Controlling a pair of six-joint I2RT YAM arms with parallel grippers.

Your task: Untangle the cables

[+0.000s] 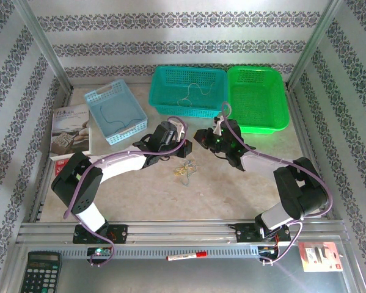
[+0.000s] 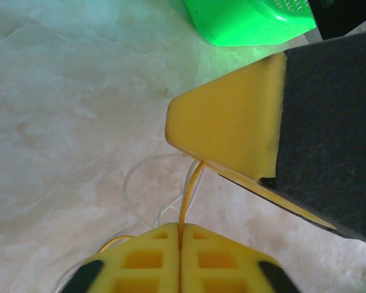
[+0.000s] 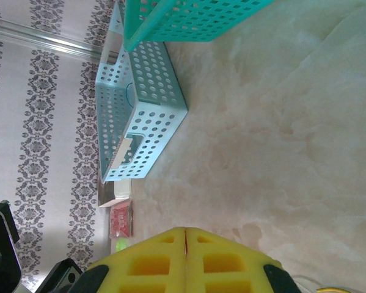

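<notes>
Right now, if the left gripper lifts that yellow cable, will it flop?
Probably floppy: the yellow cable is thin and curves from the left gripper. Likely light; may drag the white loop beside it.

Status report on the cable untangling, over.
Left gripper shut on thin yellow wire. Right gripper shut, tip at the same wire. Beneath, thin white wire loops on table.
</notes>
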